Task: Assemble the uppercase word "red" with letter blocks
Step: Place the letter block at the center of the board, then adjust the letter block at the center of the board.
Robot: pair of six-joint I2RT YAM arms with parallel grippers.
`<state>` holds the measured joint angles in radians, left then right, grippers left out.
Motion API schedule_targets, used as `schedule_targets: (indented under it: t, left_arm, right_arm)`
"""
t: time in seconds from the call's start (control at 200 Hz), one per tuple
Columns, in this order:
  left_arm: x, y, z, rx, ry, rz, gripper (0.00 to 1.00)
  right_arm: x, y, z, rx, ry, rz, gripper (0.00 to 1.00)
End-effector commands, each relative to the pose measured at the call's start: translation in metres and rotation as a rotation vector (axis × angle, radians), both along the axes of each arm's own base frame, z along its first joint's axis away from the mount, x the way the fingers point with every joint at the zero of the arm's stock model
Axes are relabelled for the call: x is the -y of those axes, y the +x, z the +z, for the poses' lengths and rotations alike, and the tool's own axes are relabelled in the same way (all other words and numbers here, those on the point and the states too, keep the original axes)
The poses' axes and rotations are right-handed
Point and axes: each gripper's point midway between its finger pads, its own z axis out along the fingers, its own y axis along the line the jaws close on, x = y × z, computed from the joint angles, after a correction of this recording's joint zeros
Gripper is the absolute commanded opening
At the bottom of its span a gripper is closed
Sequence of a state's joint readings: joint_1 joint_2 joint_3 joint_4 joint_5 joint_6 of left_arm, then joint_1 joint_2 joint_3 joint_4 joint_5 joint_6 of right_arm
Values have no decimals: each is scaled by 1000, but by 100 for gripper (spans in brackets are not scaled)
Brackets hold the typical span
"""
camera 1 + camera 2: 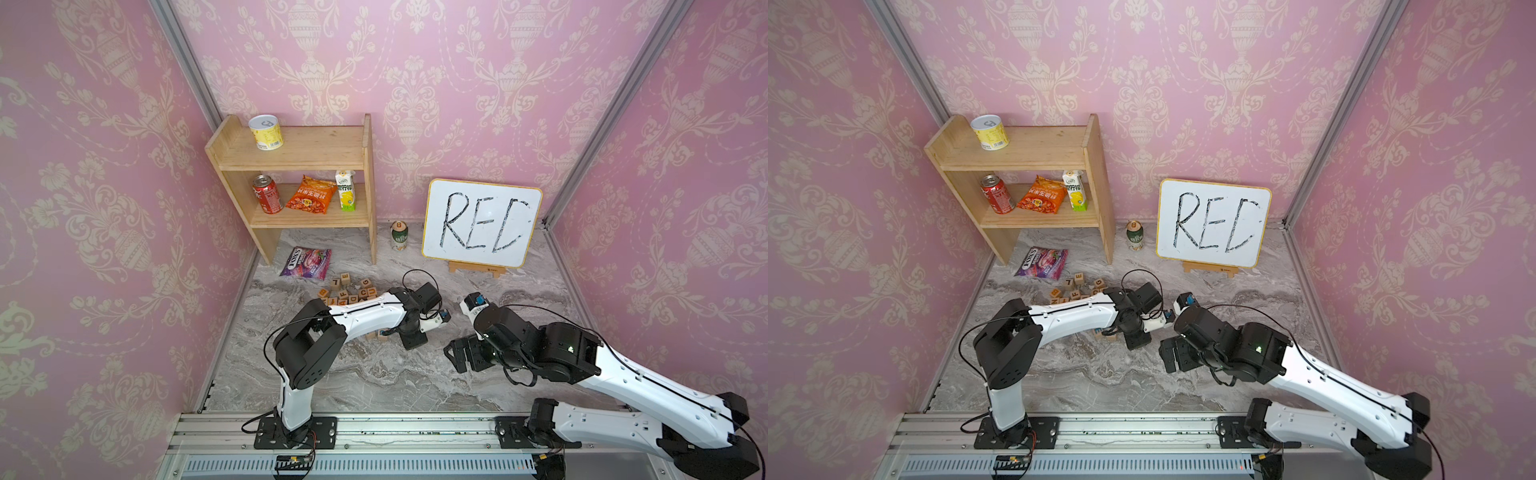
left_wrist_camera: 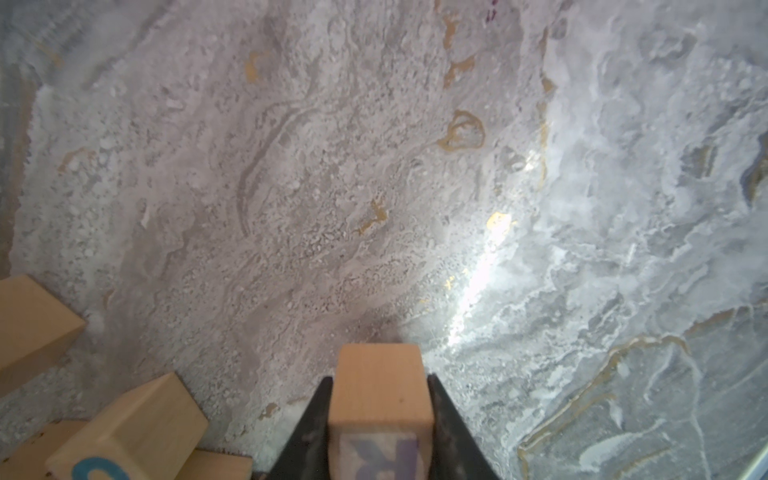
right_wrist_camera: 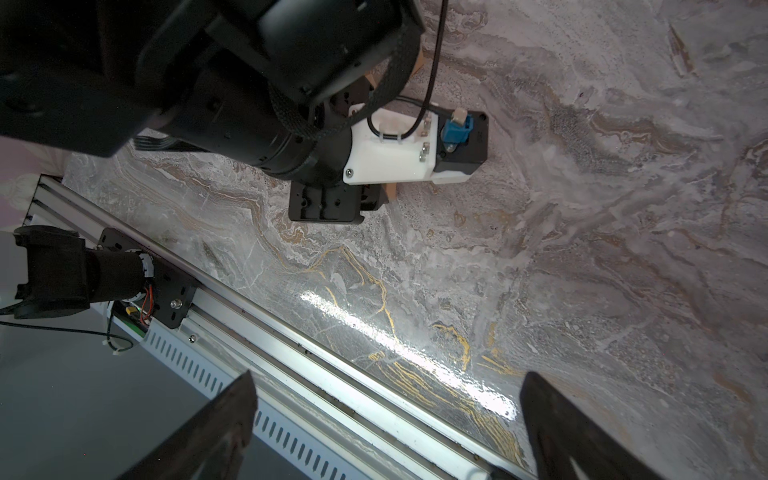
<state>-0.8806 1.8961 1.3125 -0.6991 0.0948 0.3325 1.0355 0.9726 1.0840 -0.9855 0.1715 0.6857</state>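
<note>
Left wrist, R block (image 2: pixel 379 401) inside left tool (image 2: pixel 380 378)

Its links (image 1: pixel 365 316) are white, its joints (image 1: pixel 309 357) and tapered fingers (image 3: pixel 216 432) black.

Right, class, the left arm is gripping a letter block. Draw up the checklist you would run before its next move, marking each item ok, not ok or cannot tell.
1. Left gripper shut on the R block: ok.
2. Held letter fits the whiteboard word: ok.
3. Bare table ahead of the block: ok.
4. Blue-lettered block apart from the held one: ok.
5. Right gripper open, empty: ok.
6. E and D already placed: cannot tell; blocks by the wrist are unreadable.
</note>
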Motion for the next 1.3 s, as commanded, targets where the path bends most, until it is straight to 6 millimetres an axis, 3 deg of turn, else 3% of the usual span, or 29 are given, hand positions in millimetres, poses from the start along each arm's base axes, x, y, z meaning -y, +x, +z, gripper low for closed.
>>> schedule_targets:
  t: [0.0, 0.17, 0.295, 0.4, 0.55, 0.695, 0.986, 1.296]
  left_arm:
    - [7, -4, -2, -25, -7, -33, 37]
    - [9, -2, -1, -20, -15, -16, 50]
    - [12, 7, 2, 18, -30, 36, 65]
    - [14, 20, 7, 58, -34, 140, 76]
    - [12, 30, 11, 52, -23, 360, 99]
    - [8, 30, 17, 17, -22, 551, 99]
    - [5, 28, 37, -25, -13, 775, 99]
    - [6, 16, 36, -135, -76, 1074, 93]
  right_arm:
    - [2, 5, -1, 3, -2, -39, 100]
    - [1, 6, 0, 5, 2, -41, 100]
    - [1, 7, 1, 13, 3, -43, 100]
    - [3, 8, 4, 26, -3, -40, 100]
    - [7, 11, 7, 58, -48, -17, 100]
    - [5, 11, 7, 71, -65, 24, 100]
    - [-5, -2, -5, 31, -58, 124, 100]
    - [-10, -14, -17, 29, -31, 134, 100]
